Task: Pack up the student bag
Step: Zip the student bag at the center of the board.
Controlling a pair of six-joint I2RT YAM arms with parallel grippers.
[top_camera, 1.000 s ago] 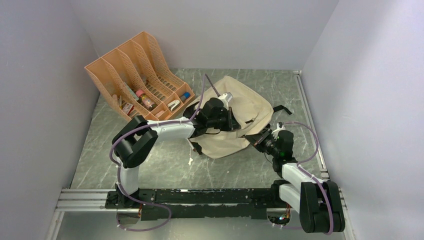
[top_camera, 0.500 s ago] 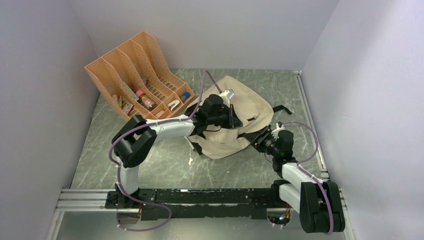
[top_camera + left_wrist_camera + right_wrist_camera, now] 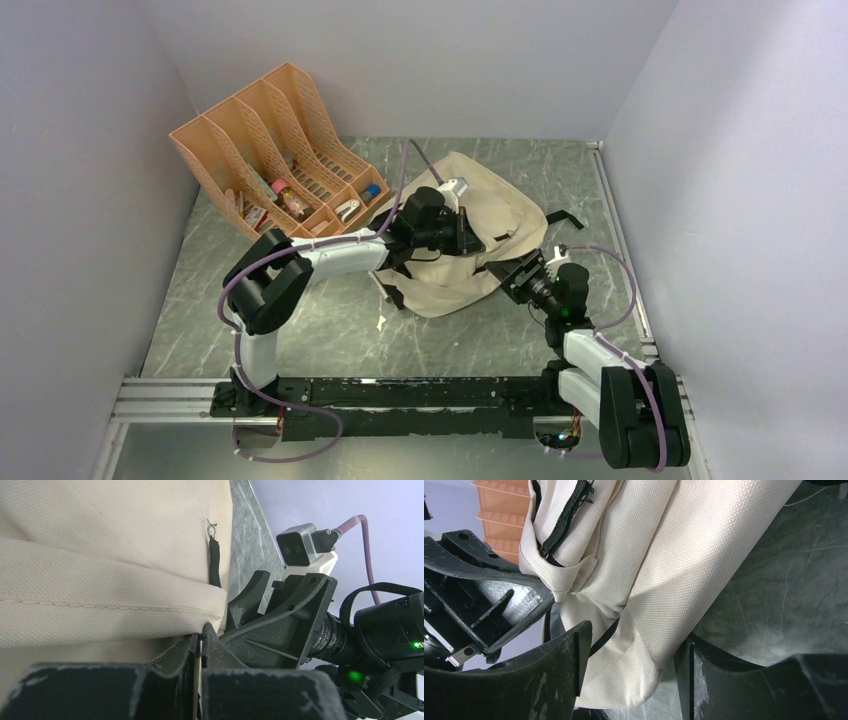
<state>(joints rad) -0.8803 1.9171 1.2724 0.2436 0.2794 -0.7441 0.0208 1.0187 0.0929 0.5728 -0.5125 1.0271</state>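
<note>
The student bag [image 3: 505, 210], cream fabric with black zipper lines, lies crumpled at the middle right of the table. My left gripper [image 3: 468, 243] reaches over it from the left. In the left wrist view this gripper [image 3: 201, 636] is shut, pinching a folded hem of the bag [image 3: 100, 605]. My right gripper [image 3: 517, 273] sits at the bag's near right edge. In the right wrist view it [image 3: 631, 655] is open, with a loose fold of the bag [image 3: 659, 580] lying between the spread fingers [image 3: 574, 650]. The bag's inside is hidden.
An orange file organizer [image 3: 262, 140] stands at the back left, with small bottles and other items in its compartments. A black strap [image 3: 565, 217] trails from the bag's right side. Grey walls close in on the left, back and right.
My right gripper has gone from shut on the bag's edge to open, and the fold now lies loose between its fingers. The left gripper keeps its pinch and has shifted slightly back.
</note>
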